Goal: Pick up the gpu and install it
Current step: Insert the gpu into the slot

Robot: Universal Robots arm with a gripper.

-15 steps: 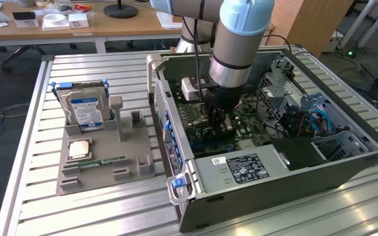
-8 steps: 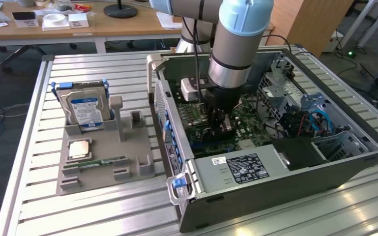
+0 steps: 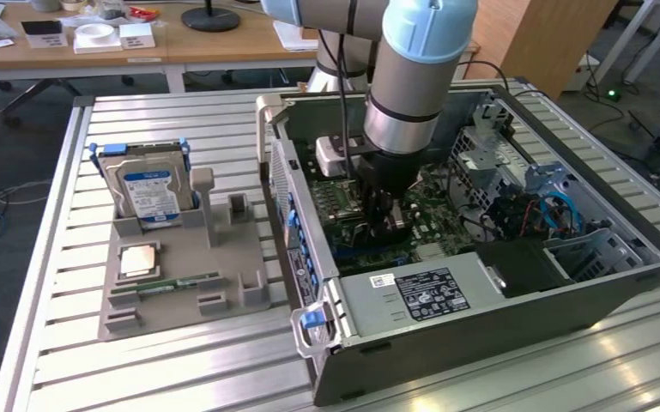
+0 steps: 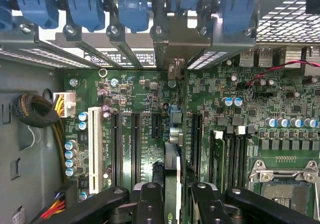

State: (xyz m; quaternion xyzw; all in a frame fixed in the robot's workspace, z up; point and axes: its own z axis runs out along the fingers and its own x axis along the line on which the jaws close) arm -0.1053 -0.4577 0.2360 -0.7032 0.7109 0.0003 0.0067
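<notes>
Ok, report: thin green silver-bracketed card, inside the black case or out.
Inside: the gpu stands on edge over the green motherboard, clamped by the gripper.

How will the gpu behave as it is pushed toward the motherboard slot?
Likely stiff: the gpu shows as a thin straight edge. Gripped on its flat faces by the fingers, it may pivot if pushed off-centre. Probably fragile: a thin card over a motherboard crowded with parts.

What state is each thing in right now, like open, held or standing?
computer case: open, on its side.
gpu: held edge-on over the motherboard.
gripper: shut on the gpu, inside the case.
hard drive: upright in the grey holder.
memory stick: on its long edge in the holder.
</notes>
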